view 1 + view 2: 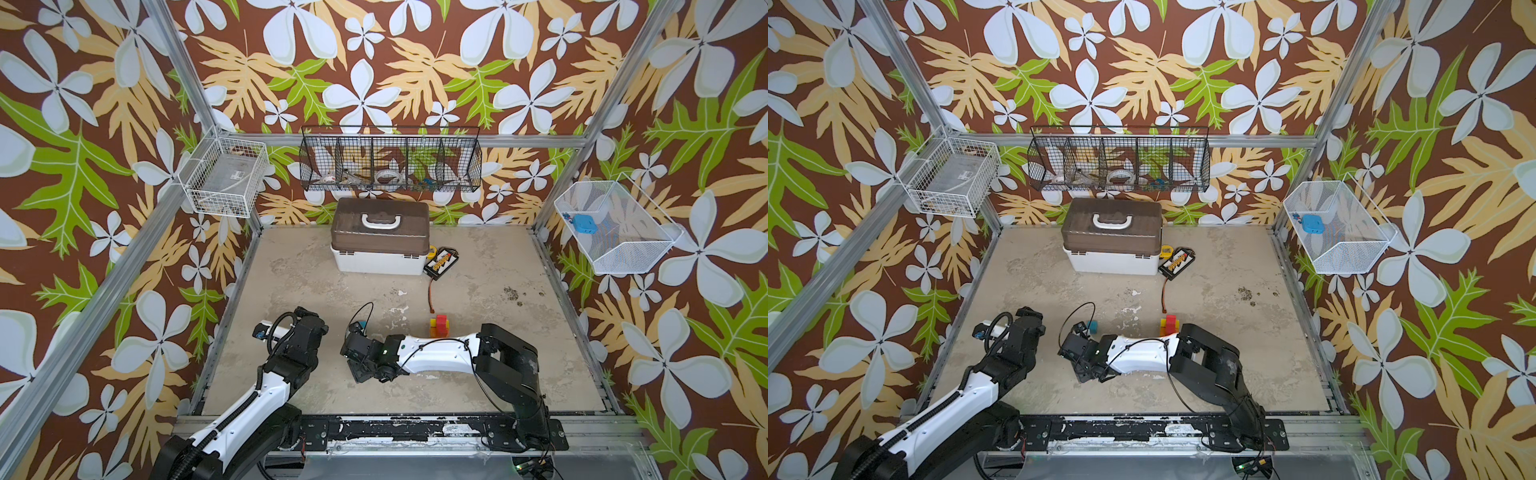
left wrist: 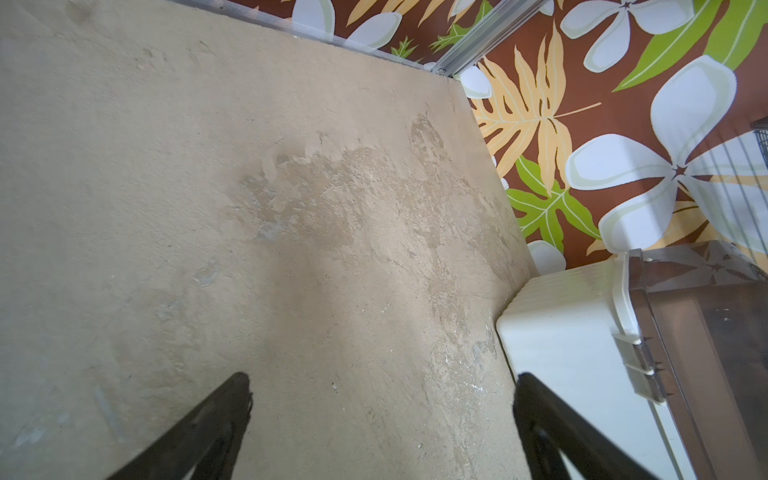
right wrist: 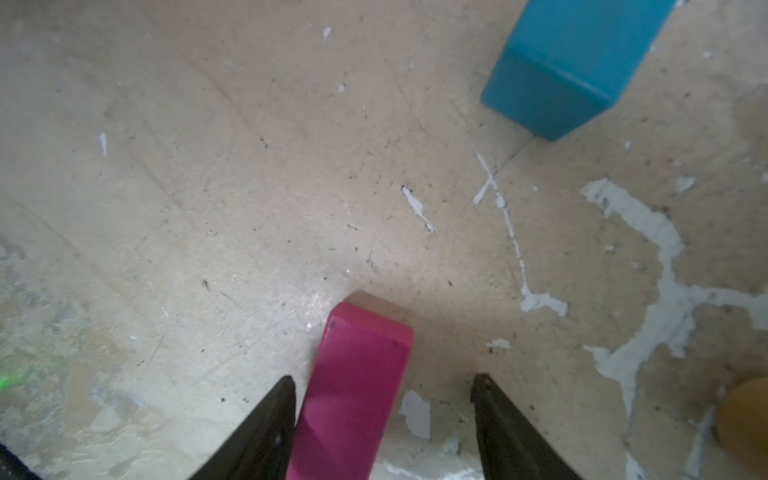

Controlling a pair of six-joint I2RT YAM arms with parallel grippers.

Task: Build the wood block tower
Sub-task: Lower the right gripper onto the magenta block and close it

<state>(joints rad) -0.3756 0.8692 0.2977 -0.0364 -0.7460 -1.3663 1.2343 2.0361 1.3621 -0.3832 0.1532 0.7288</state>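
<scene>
Now, right jaws: apart, astride magenta block (image 3: 357,382), one touching.
Left jaws: wide, over tabletop (image 2: 208,208), near box (image 2: 561,332).
Nearby: teal block (image 3: 569,62).

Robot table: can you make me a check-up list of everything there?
Surface: table worn beige, white chipped patches.
Job's things: magenta block lies flat; teal block apart from it; tower of red, yellow, orange blocks stands farther right.
Clutter: white box with brown lid; black and yellow pack beside it.
End effectors: left end effector open, empty; right end effector open, astride the magenta block.
Cables: orange wire trails from the pack; black cable loops by the right wrist.
Surroundings: flowered walls; wire baskets hung up.
</scene>
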